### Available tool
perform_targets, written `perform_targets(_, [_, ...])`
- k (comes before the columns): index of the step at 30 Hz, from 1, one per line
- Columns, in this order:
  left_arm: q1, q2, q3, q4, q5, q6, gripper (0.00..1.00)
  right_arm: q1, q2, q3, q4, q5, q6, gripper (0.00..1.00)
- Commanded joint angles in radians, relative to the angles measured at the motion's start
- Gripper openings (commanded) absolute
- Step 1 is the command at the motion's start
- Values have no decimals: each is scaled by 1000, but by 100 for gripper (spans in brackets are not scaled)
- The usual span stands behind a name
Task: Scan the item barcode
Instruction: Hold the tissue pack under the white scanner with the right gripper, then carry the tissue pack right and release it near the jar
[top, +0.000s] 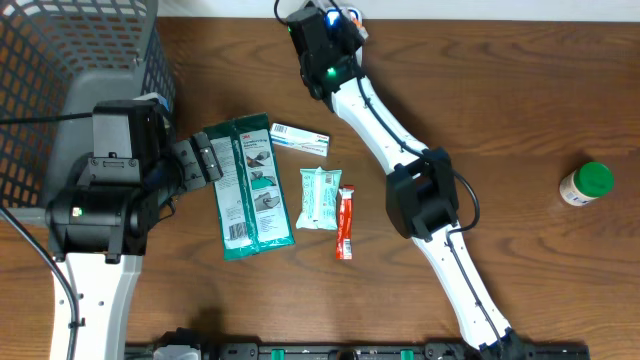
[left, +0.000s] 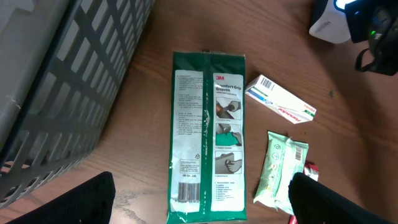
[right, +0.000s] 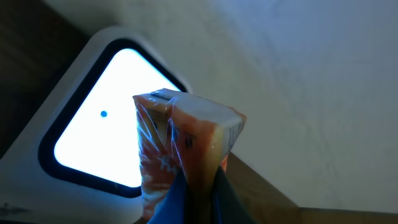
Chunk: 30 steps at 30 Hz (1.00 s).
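Nearest, the left gripper (left: 205, 200) hangs wide open and empty above the green glove pack (left: 208, 124); farther off, the right gripper (right: 200, 194) pinches the orange packet (right: 180, 143) before the lit scanner window (right: 93, 137), so scanning seems underway but unconfirmed.

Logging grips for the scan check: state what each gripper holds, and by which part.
The right gripper pinches an orange wrapped packet by one end, before the lit scanner window. The left gripper is open, holding nothing.
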Motion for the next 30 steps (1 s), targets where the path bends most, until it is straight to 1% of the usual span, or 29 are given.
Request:
perform_targets(1, [1,0,8,-2,-9,20,90,7,2,13,5,32,-58,1])
perform_targets(4, [2,0,8,-2,-9,20,90,7,2,13,5,32,-58,1])
perform_targets(6, [1,0,8,-2,-9,20,90,1,2,13,3,19,-21,1])
perform_targets(8, [1,0,8,-2,-9,20,90,0,-23,15,-64,-17,13,1])
perform_targets(9, [1,0,8,-2,-9,20,90,0,-60,15,-132,-55,60,1])
perform_targets(11, [2,0,8,-2,-9,20,90,-1,-105,15,-197,-83,117,1])
perform_targets(12, [1,0,8,-2,-9,20,90,-7,-188,15,-322,-138,228,1])
perform_targets(14, [2,0,8,-2,-9,20,90,-13,-252,15,-431,-194,304,1])
perform_targets(15, [2,0,8,-2,-9,20,90,-21,-310,15,-544,-248,367,1])
perform_targets(17, [1,0,8,-2,-9,20,90,-40,-391,15,-718,-329,452,1])
perform_targets(18, [2,0,8,-2,-9,20,90,-56,-435,15,-822,-384,477,1])
perform_targets(19, [2,0,8,-2,-9,20,90,-68,-459,15,-886,-421,486,1])
perform_targets(20, [2,0,8,-2,-9,20,90,-93,-498,15,-996,-496,489,1])
perform_targets(23, [1,0,8,-2,-9,20,90,-178,-548,15,-1203,-661,489,1])
perform_targets(25, [1,0,8,-2,-9,20,90,-241,-550,11,-1268,-733,492,1])
perform_targets(28, [1,0,8,-2,-9,20,90,-348,-543,-49,-1264,-807,507,1])
perform_targets(30, [2,0,8,-2,-9,20,90,-404,-543,-106,-1259,-808,516,1])
